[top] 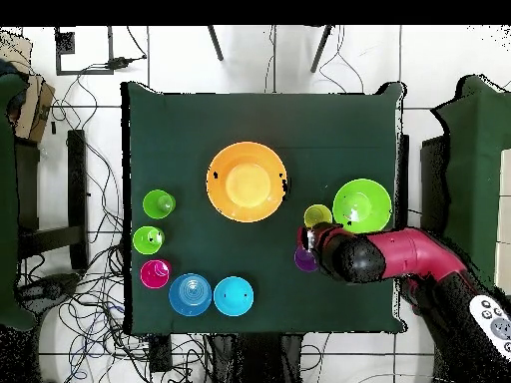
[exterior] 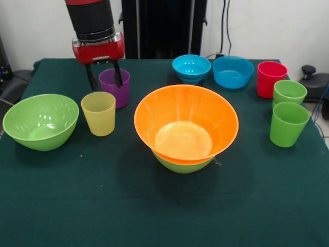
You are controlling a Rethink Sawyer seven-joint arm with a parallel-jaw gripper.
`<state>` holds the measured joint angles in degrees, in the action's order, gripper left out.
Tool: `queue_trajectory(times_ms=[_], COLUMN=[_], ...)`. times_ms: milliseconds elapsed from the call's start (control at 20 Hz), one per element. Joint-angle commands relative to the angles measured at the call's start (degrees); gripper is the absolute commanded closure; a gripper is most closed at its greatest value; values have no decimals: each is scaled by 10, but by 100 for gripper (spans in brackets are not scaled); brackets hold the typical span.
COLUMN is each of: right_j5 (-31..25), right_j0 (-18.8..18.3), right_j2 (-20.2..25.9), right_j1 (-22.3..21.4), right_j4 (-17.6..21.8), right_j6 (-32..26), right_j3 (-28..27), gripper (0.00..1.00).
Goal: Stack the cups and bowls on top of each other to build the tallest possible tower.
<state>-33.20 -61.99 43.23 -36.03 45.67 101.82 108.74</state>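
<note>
At the table's centre you see the large orange bowl (exterior: 186, 123) nested in a lime green bowl (exterior: 182, 165), of which only the lower rim and base show beneath it; this two-piece pile is all the tower there is in these frames. To its left stands the ribbed pale yellow cup (exterior: 98, 113), upright, and just beside that, further left, the second lime green bowl (exterior: 40, 121) sits alone. Behind the yellow cup stands the purple cup (exterior: 115, 87), and the gripper (exterior: 105, 77) hangs over it with its two dark fingers spread wide: one appears to lie over the cup's far rim and the other outside its left wall, though you cannot tell from the front view whether either touches the plastic. Along the far edge sit the two blue bowls (exterior: 191, 68), side by side. At the right stand the red cup (exterior: 271, 78) and, nearer, the two light green cups (exterior: 288, 123), all upright on the dark green table (exterior: 103, 206).
</note>
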Motion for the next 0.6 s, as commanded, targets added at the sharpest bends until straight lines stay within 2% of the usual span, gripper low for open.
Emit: queue_trajectory(times_ms=[50, 600], right_j5=[-67, -83], right_j0=[13, 19], right_j2=[13, 7], right_j1=[14, 18], right_j4=[24, 20], right_j6=[-162, -165], right_j3=[-64, -89], gripper=[0, 0])
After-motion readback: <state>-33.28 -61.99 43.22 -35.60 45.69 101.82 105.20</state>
